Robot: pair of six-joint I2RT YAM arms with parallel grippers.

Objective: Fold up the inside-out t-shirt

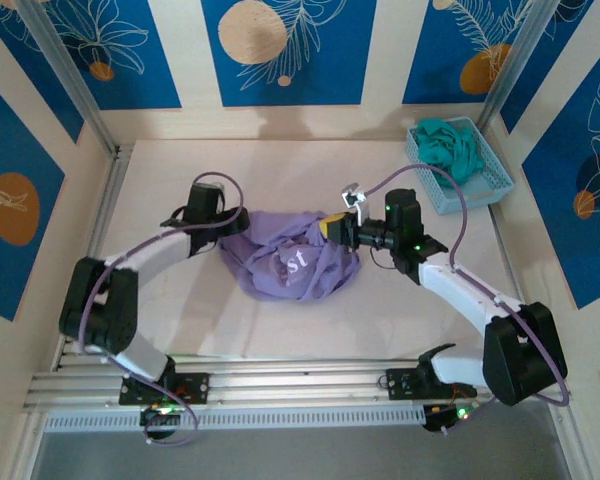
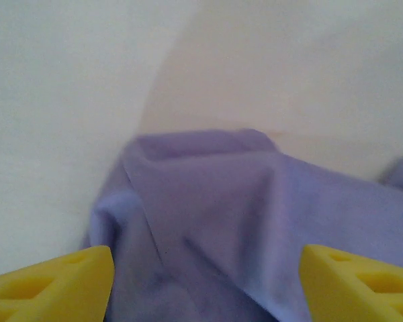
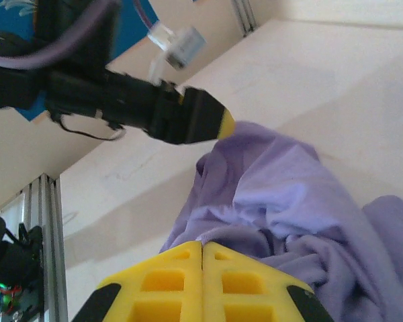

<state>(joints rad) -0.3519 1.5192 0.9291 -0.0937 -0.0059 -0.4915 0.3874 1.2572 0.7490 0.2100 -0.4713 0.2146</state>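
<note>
The inside-out t-shirt (image 1: 290, 262) is a lavender crumpled heap at the middle of the table, with a bit of white print facing up. My left gripper (image 1: 227, 230) is at its left edge. In the left wrist view that gripper (image 2: 205, 268) is open, its yellow fingers (image 2: 54, 282) wide apart over folded lavender cloth (image 2: 215, 201). My right gripper (image 1: 330, 228) is at the heap's upper right edge. Its yellow fingers (image 3: 202, 245) are shut together, and a fold of the t-shirt (image 3: 275, 194) runs up into their tips. The left arm (image 3: 121, 100) shows beyond the cloth.
A light blue basket (image 1: 492, 185) stands at the back right and holds a teal garment (image 1: 448, 145). Metal rails (image 1: 300, 385) run along the near edge by the arm bases. Patterned walls close in the table on three sides.
</note>
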